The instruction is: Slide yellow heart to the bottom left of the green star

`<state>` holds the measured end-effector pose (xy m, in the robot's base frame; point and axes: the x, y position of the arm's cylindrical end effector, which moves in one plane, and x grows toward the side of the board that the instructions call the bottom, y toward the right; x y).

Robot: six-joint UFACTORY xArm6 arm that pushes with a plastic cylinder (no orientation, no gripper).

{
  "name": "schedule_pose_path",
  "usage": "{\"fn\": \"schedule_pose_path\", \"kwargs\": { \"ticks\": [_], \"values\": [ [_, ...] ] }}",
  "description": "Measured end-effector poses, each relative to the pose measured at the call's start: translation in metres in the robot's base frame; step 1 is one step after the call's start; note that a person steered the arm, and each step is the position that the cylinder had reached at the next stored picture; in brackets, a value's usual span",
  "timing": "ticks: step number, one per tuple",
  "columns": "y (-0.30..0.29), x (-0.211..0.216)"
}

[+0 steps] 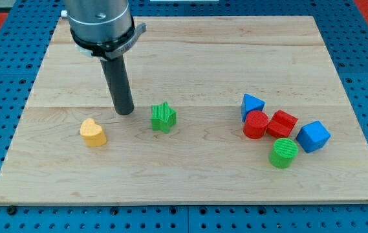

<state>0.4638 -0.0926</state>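
Already the yellow heart (pixel 93 132) lies at about eight o'clock from the green star (pixel 163 117), well apart from it and a little lower on the tabletop (pixel 190 58), so I judge the task nearly or wholly met; at most a short nudge closer remains. My tip (pixel 125 112) stands between them, at about one o'clock from the heart and nine o'clock from the star, touching neither. No jaws exist on this rod. Far off at three o'clock cluster a blue triangle (pixel 251 105), red cylinder (pixel 256 125), red block (pixel 282 123), blue cube (pixel 313 136) and green cylinder (pixel 283 153).
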Motion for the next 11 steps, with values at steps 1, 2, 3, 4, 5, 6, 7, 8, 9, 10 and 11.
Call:
{"fn": "schedule_pose_path", "kwargs": {
  "ticks": [1,2,3,4,5,6,7,8,9,10,11],
  "values": [
    [0.084,0.025],
    [0.176,0.025],
    [0.133,0.033],
    [0.077,0.063],
    [0.031,0.103],
    [-0.065,0.105],
    [-0.108,0.075],
    [-0.13,0.046],
    [-0.03,0.028],
    [0.024,0.028],
    [-0.014,0.028]
  ]
}}
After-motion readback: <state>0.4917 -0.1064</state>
